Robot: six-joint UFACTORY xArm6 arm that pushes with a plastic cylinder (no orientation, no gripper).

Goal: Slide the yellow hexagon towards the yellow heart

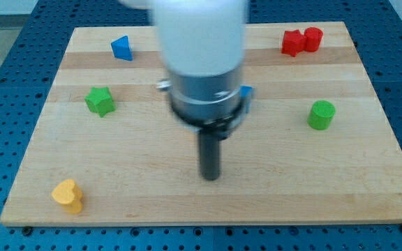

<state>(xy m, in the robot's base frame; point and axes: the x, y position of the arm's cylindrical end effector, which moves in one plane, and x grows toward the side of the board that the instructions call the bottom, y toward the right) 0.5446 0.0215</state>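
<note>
Yellow heart (68,196): nearest, far to the view's left of my tip (210,177) and slightly lower. My tip: bare rod end on open board (208,209), touching no block. Green star (100,101): up-left. Green cylinder (321,114): up-right. Blue block (246,92): behind the arm, mostly hidden. Blue triangle (121,48), two red blocks (301,40): farthest. Yellow hexagon: cannot be seen.

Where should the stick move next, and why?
Probably move toward the view's top: my tip touches no block, the yellow heart sits at bottom left, and no yellow hexagon shows; my arm may be hiding it.
</note>
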